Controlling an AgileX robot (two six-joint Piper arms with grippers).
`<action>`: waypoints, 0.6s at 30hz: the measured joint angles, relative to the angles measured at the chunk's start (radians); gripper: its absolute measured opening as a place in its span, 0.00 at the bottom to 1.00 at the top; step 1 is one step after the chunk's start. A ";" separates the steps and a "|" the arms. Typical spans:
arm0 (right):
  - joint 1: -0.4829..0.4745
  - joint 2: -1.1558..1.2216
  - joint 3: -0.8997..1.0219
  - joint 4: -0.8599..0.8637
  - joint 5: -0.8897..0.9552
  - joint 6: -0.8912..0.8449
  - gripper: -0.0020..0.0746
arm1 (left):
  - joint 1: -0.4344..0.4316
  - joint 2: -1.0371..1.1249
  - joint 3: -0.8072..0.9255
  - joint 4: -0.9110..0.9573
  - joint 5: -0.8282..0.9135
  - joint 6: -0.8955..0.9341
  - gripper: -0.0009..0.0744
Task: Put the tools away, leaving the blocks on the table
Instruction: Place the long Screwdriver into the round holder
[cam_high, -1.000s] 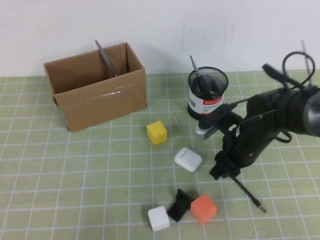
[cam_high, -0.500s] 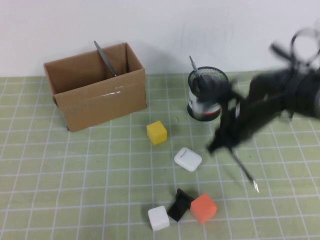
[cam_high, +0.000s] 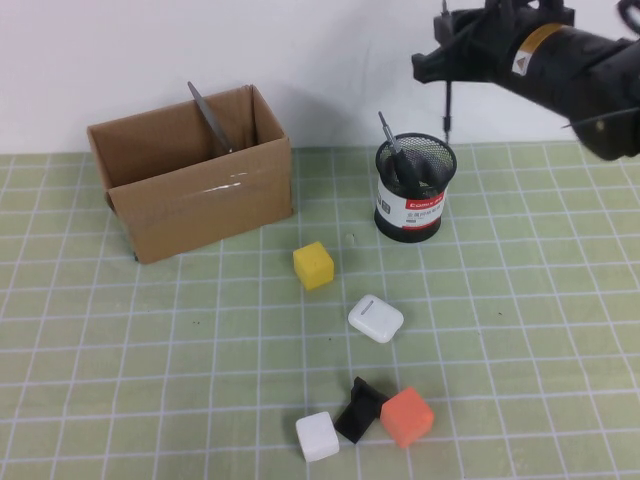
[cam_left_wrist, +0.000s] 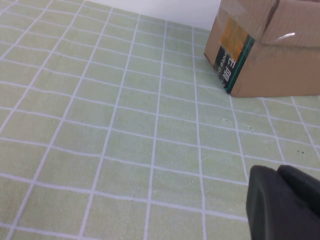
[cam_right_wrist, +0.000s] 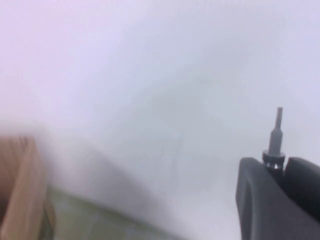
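Observation:
My right gripper (cam_high: 446, 58) is high at the back right, shut on the thin black rod (cam_high: 447, 105), which hangs upright just above the black mesh cup (cam_high: 415, 195). In the right wrist view the rod's metal end (cam_right_wrist: 276, 135) sticks out between the fingers (cam_right_wrist: 257, 200). The screwdriver (cam_high: 390, 140) stands in the cup. The scissors (cam_high: 210, 118) lean inside the cardboard box (cam_high: 190, 185). The yellow block (cam_high: 313, 265), white block (cam_high: 317, 437) and orange block (cam_high: 407, 417) lie on the table (cam_high: 150, 340). My left gripper (cam_left_wrist: 282, 197) is shut and empty, low over the mat near the box (cam_left_wrist: 270, 45).
A white earbud case (cam_high: 376, 319) lies between the yellow block and the orange block. A small black object (cam_high: 358, 408) sits between the white and orange blocks. A white wall stands behind the table.
My right arm has lifted the black rod off the mat at the front right and swung it up and back, over the mesh cup. The blocks have not moved.

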 joint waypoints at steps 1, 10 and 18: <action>0.000 0.018 0.000 -0.005 -0.028 0.000 0.02 | 0.000 0.000 0.000 0.000 0.000 0.000 0.01; 0.000 0.095 0.000 0.022 -0.099 -0.084 0.28 | 0.000 0.000 0.000 0.000 0.000 0.000 0.01; 0.000 -0.043 0.000 0.010 0.109 -0.110 0.29 | 0.000 0.000 0.000 0.000 0.000 0.000 0.01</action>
